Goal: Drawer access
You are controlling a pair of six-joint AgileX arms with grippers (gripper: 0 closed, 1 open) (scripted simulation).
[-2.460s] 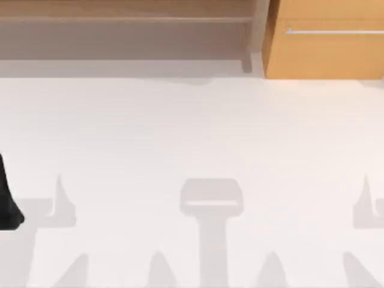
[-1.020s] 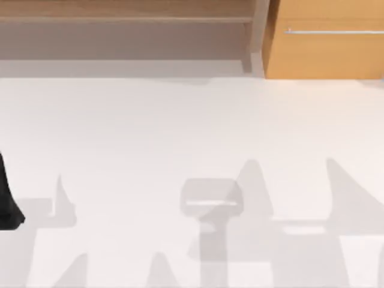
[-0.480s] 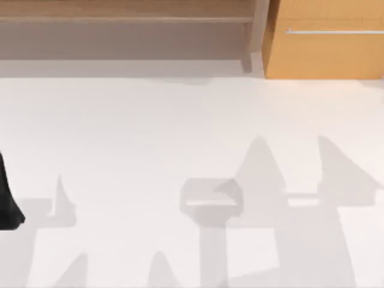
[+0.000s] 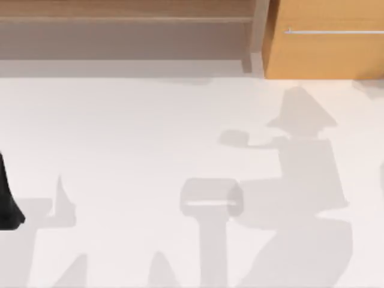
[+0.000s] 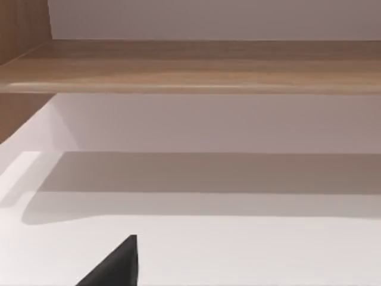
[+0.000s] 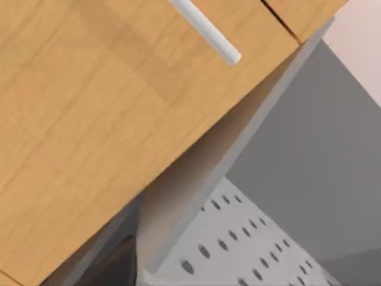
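The drawer (image 4: 324, 54) stands at the table's far right edge, just beside the right end of the shelf (image 4: 126, 27). Its front is a flat slab of light orange-tan wood with a fine, even grain running along its length. A thin, round silver handle (image 4: 333, 31) lies horizontally across the upper part of the front, held a little off the wood. In the top view the front lies flush with the box, so the drawer is closed.

In the right wrist view the front (image 6: 101, 113) is seen from close up and tilted. The grain shows as soft pale streaks, and the handle (image 6: 205, 30) ends in a blunt rounded tip. A narrow dark seam (image 6: 280, 18) divides this front from another tan panel. Beyond the front's edge are a smooth grey wall (image 6: 196, 190) and a whitish panel (image 6: 250, 244) with rows of small round holes.

The shelf is a darker, browner wood, long and low, with a rounded front lip (image 5: 190, 86) and a shaded recess beneath it. The table (image 4: 150, 132) is plain matte white and carries soft grey shadows of the arms, the largest lying in front of the drawer.

The left arm (image 4: 8, 201) is parked at the table's left edge. A black wedge of the left gripper (image 5: 116, 268) points towards the shelf, and I cannot tell how wide it stands. The right arm is up close to the drawer's front, and the state of its gripper cannot be told.
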